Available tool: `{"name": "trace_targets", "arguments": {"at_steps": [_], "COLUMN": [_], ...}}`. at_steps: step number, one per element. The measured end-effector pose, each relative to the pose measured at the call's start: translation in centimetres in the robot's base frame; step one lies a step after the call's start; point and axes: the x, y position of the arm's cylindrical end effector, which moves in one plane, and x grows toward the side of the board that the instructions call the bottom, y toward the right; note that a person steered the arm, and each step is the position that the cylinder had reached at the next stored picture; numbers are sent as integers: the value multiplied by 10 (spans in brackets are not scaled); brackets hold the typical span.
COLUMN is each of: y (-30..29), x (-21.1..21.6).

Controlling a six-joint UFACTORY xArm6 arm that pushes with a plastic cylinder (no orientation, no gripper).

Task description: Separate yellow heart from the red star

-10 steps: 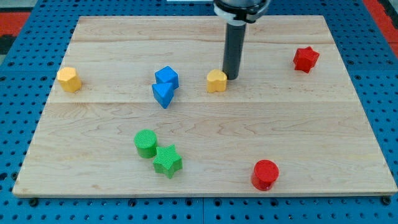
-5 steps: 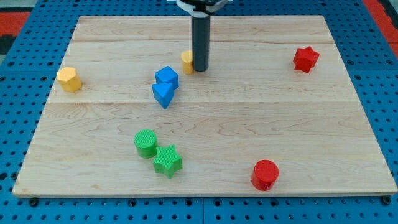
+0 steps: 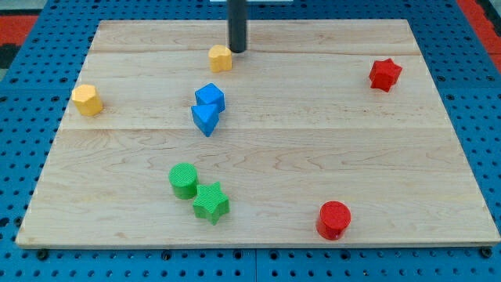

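Yellow heart-shaped plastic block [image 3: 221, 58] is the landmark here: it sits near the wooden board's [image 3: 258, 157] top edge, and my tip [image 3: 236, 50] rests just right of it, on the side facing the star, so a push goes away from it. No jaws on a bare rod, nothing gripped. Red star-shaped block [image 3: 385, 74] lies far to its right, well apart, so separation looks mostly done.

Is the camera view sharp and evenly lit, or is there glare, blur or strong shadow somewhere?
Camera view: light is even, no glare on the board; blocks such as the red star look sharp with only faint shadows; my tip, beside the yellow heart, is motion-blurred.
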Motion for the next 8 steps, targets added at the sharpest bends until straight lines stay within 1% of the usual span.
{"name": "trace_targets", "arguments": {"at_steps": [1,2,3,4,5,6,7,8], "y": [-100,-109,-43,-35,-111,-139,-97,-62], "x": [77,62,57,114,125,117,111,77]}}
